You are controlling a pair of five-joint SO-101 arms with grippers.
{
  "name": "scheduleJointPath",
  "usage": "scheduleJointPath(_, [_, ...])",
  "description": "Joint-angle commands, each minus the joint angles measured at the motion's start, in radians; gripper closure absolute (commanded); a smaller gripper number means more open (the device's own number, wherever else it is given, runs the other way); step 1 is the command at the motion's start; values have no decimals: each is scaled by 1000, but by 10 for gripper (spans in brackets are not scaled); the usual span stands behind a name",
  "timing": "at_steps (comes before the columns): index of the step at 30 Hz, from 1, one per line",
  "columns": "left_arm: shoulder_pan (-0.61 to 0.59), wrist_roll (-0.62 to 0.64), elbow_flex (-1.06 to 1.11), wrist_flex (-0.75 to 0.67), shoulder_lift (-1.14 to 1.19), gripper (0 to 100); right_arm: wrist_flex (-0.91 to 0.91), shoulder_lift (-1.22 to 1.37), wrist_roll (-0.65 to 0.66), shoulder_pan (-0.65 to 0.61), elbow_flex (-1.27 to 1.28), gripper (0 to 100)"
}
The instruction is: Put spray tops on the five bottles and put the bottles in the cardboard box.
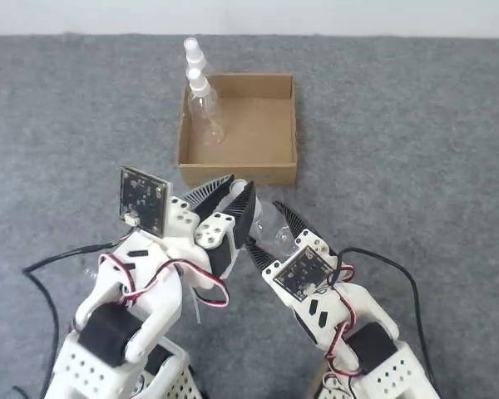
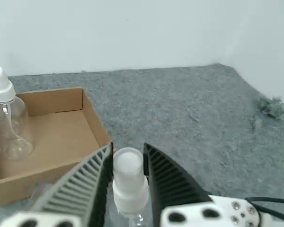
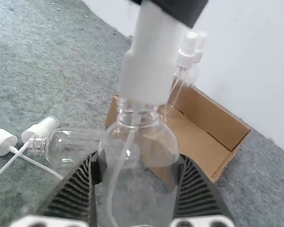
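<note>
My right gripper (image 1: 274,238) is shut on an upright clear bottle (image 3: 135,184), with a finger on each side of its body. My left gripper (image 2: 128,158) is shut on a white spray top (image 2: 128,184) that sits on this bottle's neck (image 3: 138,116), its tube hanging down inside. Both grippers meet just in front of the cardboard box (image 1: 237,170). In the box's far left corner stand two clear bottles (image 1: 206,112) with spray tops on. Another bottle (image 3: 68,142) lies on the carpet beside a loose spray top (image 3: 2,140).
Grey carpet covers the table. The box's floor (image 1: 258,129) to the right of the two standing bottles is bare. A small tuft of fluff (image 2: 273,108) lies on the carpet off to one side. Cables trail from the cameras at both grippers.
</note>
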Motion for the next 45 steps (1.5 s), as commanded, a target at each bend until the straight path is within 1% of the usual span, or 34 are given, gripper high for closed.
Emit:
scheduleJointPath(1, [3,-21,-10,-34,-9,984,-41,-22,5,15,18,979])
scheduleJointPath(7, [5,-21,5,-35,-9,984,-41,-22,-5,15,21,979])
scheduleJointPath(11, [37,-23,12,-32,-9,984,-39,-22,-112,15,20,979])
scheduleJointPath(13, [66,-25,15,-31,-5,984,-39,-22,-137,15,20,979])
scheduleJointPath(23, [84,-26,67,-77,-3,984,-42,-22,-140,15,18,979])
scheduleJointPath(34, [84,-147,97,-74,-9,984,-41,-24,-143,31,18,979])
scheduleJointPath(37, [84,-147,96,-58,-11,984,-45,-24,-144,58,18,979])
scheduleJointPath(45, [84,-147,82,-43,-11,984,-42,-24,-144,61,18,979])
